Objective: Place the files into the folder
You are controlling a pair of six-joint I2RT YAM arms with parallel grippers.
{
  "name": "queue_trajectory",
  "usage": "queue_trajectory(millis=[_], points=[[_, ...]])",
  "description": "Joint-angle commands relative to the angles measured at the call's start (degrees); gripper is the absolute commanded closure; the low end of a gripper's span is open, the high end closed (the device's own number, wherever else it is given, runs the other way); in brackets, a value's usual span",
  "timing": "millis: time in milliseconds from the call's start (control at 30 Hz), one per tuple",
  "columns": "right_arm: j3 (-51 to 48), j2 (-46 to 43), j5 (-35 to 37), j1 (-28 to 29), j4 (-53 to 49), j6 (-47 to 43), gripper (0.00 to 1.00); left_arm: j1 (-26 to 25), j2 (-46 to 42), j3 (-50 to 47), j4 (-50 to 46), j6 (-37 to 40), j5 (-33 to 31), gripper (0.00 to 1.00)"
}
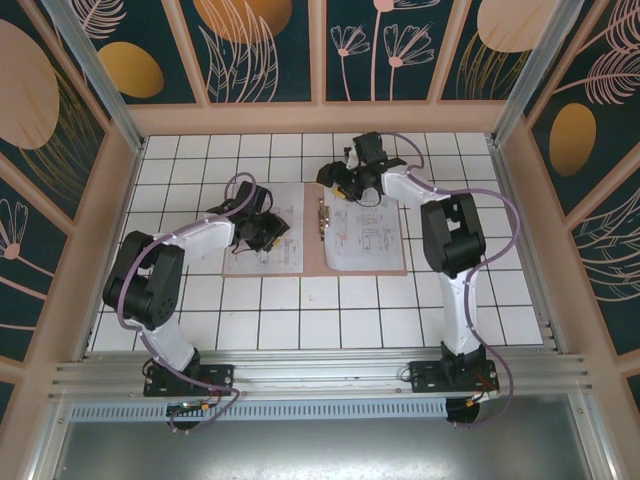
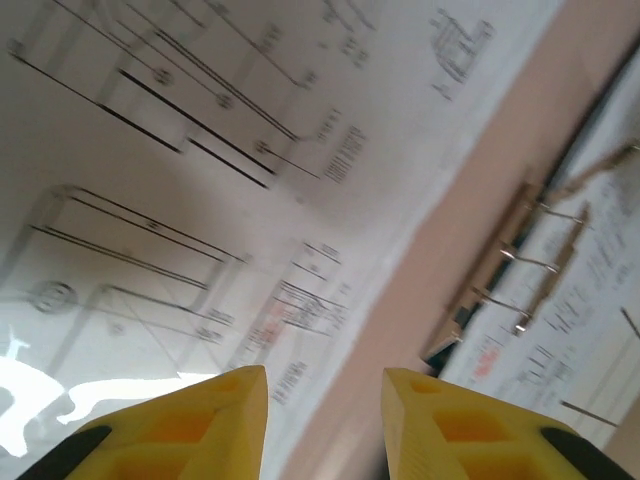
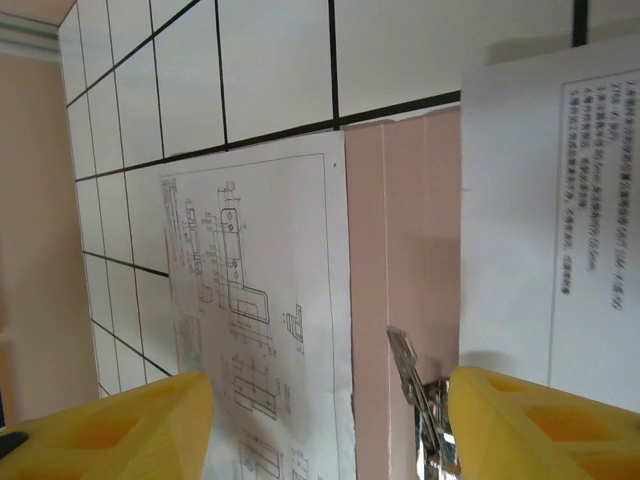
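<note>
The pinkish-brown folder [image 1: 311,255] lies unfolded on the tiled table. One printed white file [image 1: 262,258] rests on its left half and another [image 1: 365,235] on its right half. A metal ring clip [image 1: 322,215] runs beside the spine. My left gripper [image 1: 262,232] hovers low over the left file [image 2: 180,200], its yellow jaws a little apart with nothing between them [image 2: 325,375]. My right gripper [image 1: 345,180] is at the folder's far edge. It is open wide [image 3: 330,385], straddling the spine [image 3: 400,220] and the clip [image 3: 408,370]. The left file [image 3: 260,300] reaches the folder's far edge.
White tiled table [image 1: 330,320] with a raised wooden rim and patterned walls on three sides. Free tiles lie in front of the folder and to both sides. The clip's wire rings [image 2: 520,270] stand up from the spine beside the right file [image 2: 580,330].
</note>
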Motion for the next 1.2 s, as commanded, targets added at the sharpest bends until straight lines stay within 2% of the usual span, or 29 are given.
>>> queue_trajectory(millis=[0,300,633,967,1167], points=[[5.23,3.16,-0.10,0.45,-3.01,-2.48,0.35,0.48,2.14,-0.97,-2.60,3.98,-0.79,0.65],[14.57,10.79,-1.22,2.25,-8.82,-5.12,0.35,0.45,2.87,-4.78,-0.42,3.13,-0.82,0.65],[17.51,13.13,-3.90,2.71,-10.33,-5.73,0.35,0.49,2.56,-6.55,1.04,1.82,-0.04,0.66],[16.85,10.09,-5.66,3.50,-10.73,-6.20,0.35,0.50,2.37,-6.76,1.57,0.86,-0.20,0.66],[11.87,4.30,-6.77,4.22,-9.49,-6.04,0.35,0.48,2.23,-7.19,2.18,0.08,-0.29,0.66]])
